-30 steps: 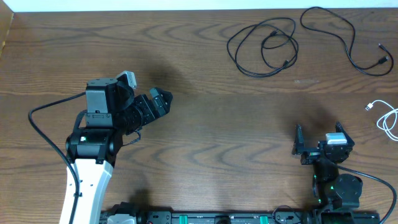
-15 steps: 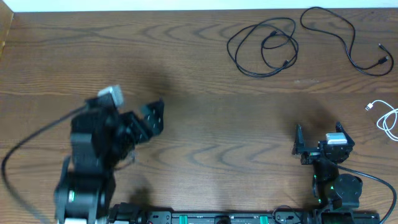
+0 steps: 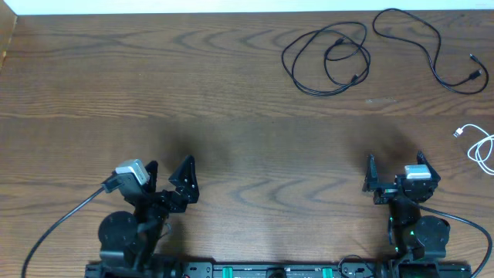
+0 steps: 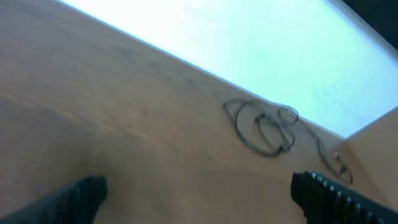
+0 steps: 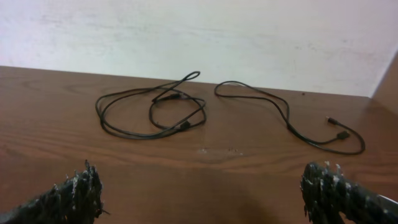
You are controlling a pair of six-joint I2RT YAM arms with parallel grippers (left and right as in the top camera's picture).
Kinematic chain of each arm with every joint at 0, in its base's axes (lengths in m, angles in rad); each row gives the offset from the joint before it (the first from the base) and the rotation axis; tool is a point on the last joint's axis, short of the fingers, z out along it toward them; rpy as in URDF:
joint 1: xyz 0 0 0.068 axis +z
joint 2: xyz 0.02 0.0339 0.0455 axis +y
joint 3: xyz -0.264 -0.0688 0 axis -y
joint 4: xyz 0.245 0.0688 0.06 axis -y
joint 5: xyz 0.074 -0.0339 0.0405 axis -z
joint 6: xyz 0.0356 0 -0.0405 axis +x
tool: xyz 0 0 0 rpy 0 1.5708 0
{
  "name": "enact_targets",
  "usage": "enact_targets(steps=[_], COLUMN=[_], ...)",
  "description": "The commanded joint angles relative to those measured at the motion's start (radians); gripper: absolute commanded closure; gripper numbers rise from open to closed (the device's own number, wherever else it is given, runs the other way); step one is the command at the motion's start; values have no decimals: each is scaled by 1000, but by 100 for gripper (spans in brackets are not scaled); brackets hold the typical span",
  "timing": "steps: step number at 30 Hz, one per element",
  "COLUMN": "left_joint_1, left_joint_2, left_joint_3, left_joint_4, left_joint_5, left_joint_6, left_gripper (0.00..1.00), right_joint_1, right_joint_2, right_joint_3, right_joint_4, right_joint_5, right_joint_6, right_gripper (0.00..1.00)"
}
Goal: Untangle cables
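At the near edge of the worktop both arms are folded low. The left tool is spread wide with nothing held in it, and the right tool is likewise spread and empty. Farther out, at the right edge, the white cable is laid in a small loop, well apart from the others. At the far right the coiled black cable is seen, crossed over itself in several loops. Just beside it on the right, not touching as far as can be told, the second black cable is run out in one open curve.

The three appear already parted, so only the coil's own crossings are judged to be left. For that, one plug end should be pinched and drawn leftward over bare wood, away from the neighbour. The rest should be pinned lightly by the other tool so that no loop is tightened into a knot.
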Motion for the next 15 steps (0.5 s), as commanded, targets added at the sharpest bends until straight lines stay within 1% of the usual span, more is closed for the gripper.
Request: enact_targets(steps=[1,4,8,15], left_joint_1=[-3,-3,-3,-3], left_joint_2=[-55,-95,-133,-171], left_joint_3=[-87,-168,-227,-286], left_joint_4=[69,151,194,230], left_joint_5=[-14,-14,-14,-15], left_joint_6=[24,24,40,150], left_gripper=[0,0,0,0], right_joint_1=[5,5,5,5], right_joint_2=[-7,-7,-7,-7], right_joint_3=[-2,-2,-2,-2], right_joint_4=[-4,-4,-4,-4], right_joint_5=[11,11,11,11], right_joint_6=[2,2,2,2], right_gripper=[1,1,1,1])
